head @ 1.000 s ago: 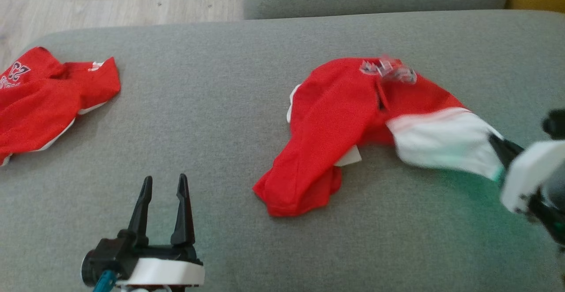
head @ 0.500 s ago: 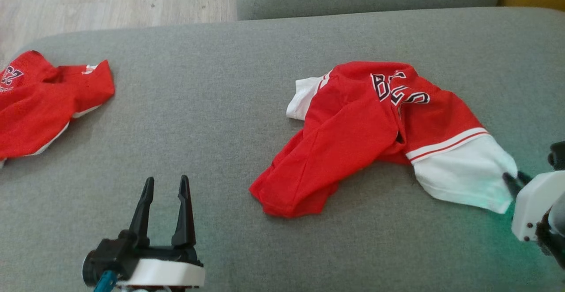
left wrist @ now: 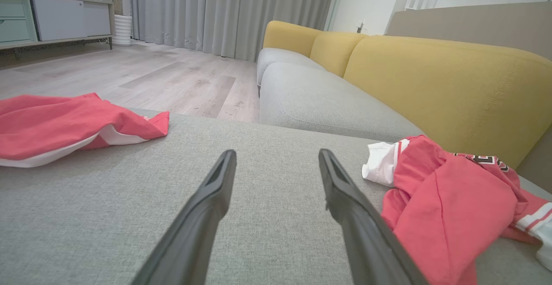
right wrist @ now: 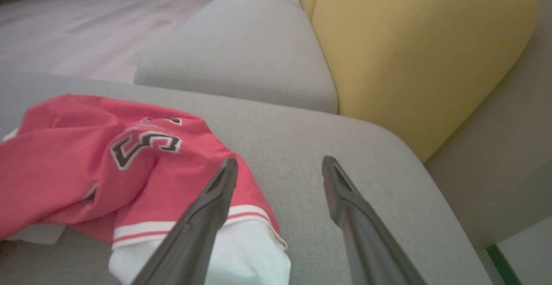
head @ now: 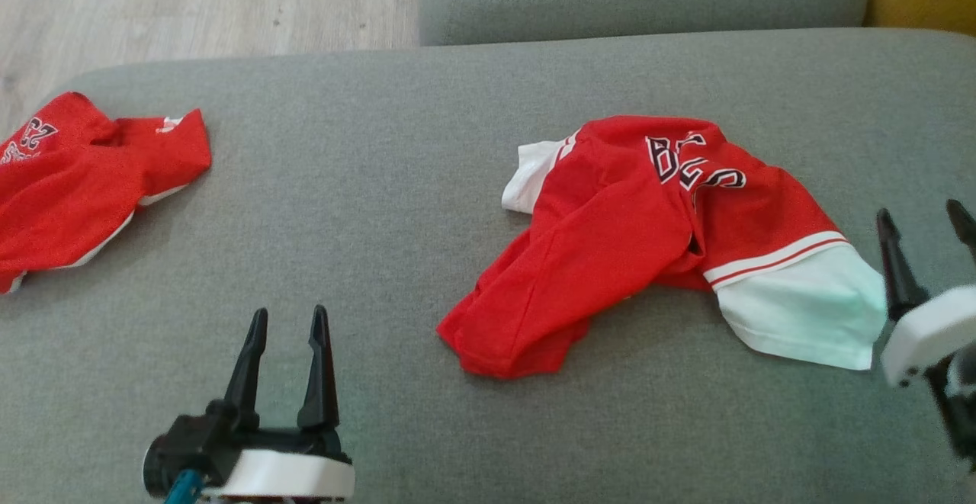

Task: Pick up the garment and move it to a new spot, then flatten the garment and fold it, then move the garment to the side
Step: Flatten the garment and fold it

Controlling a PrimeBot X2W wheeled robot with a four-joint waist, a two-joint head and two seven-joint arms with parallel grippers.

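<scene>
Seat check: the red jersey (head: 625, 237) lies crumpled on the grey sofa seat (head: 381, 153), right of centre. Black lettering faces up, and the white hem is at its near-right end. My right gripper (head: 921, 216) stands just right of that hem, fingers spread, nothing between them; I can't tell whether it touches the cloth. My left gripper (head: 290, 319) sits near-left, fingers apart and empty, well apart from the jersey. A second red jersey (head: 76, 176) lies at the seat's left edge.

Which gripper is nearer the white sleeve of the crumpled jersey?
Right. The right gripper stands open just beside the white sleeve, at its outer edge. The left gripper, also open, sits far across the grey cushion, beyond the jersey's red end.
</scene>
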